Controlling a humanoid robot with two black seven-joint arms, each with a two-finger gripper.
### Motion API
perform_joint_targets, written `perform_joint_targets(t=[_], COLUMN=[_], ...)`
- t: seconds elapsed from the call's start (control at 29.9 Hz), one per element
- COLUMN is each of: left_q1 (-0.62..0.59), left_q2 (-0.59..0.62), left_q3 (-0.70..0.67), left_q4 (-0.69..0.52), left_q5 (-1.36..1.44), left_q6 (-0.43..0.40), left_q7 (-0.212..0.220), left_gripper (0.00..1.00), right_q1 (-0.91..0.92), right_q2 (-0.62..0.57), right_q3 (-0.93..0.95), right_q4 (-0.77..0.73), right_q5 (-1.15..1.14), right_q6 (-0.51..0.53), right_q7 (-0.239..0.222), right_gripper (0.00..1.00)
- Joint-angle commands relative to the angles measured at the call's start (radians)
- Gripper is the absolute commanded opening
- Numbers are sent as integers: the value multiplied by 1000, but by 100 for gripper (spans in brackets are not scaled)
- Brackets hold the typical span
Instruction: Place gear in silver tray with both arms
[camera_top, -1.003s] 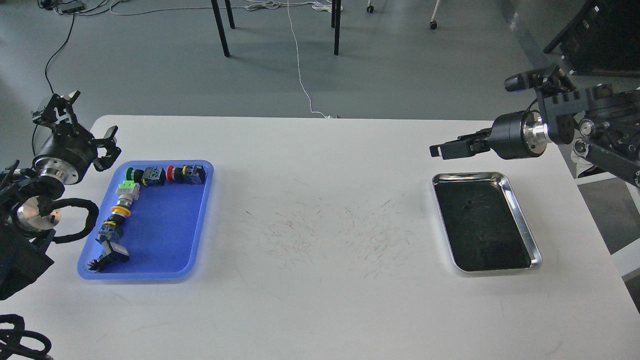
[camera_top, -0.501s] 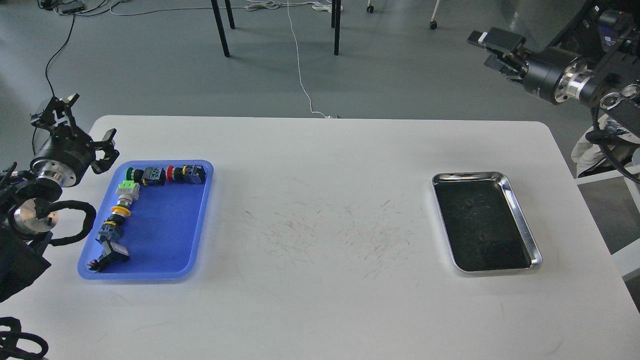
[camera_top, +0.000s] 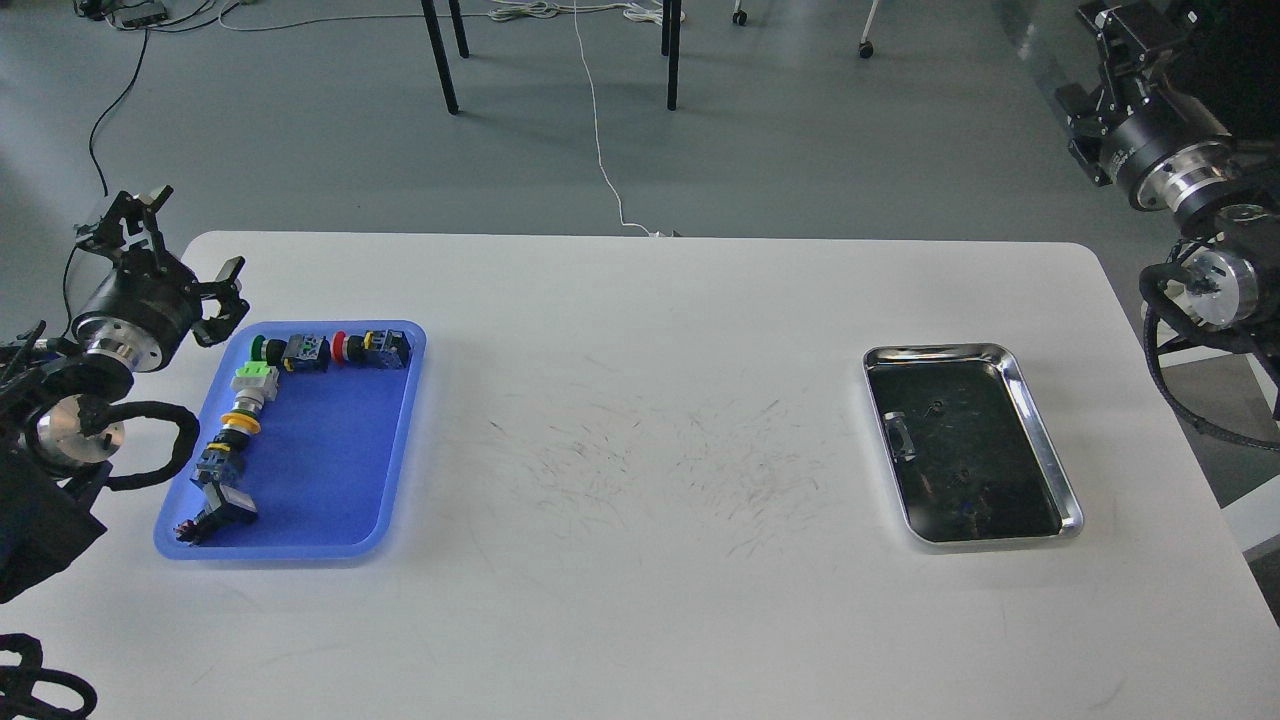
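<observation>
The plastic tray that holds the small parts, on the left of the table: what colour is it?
The plastic tray is blue, seen best in the head view.

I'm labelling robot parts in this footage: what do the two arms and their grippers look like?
Both arms are black and jointed, with round silver metal wrist rings and looping black sheathed cables. The left gripper has two black angular fingers with pale tips. The right gripper is black and blocky; no markings are readable.
</observation>
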Motion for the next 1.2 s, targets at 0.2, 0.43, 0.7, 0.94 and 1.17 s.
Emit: perform_joint_targets(t=[0.2, 0.43, 0.7, 0.94, 1.17], left_q1=[-104, -138, -145, -165, -167], left_q2=[-8, -74, -131, -147, -168], left_q3=[68, 83, 97, 109, 109], left_q4=[-8, -2, 3, 5, 3], left_q5=[23, 24, 24, 24, 23], left_q6=[0, 0, 0, 4, 22], left_q7=[11, 16, 20, 25, 23], left_gripper=[98, 98, 98, 98, 98], right_q1=[-11, -51, -77, -91, -98], right_q2=[78, 110, 145, 156, 164], right_q3=[85, 229, 327, 326, 336], right_q4=[-14, -13, -11, 3, -8], right_q5=[11, 17, 37, 37, 37], right_q6=[-9, -39, -70, -76, -78], right_q7=[-25, -73, -101, -96, -94], right_gripper=[100, 100, 100, 100, 100])
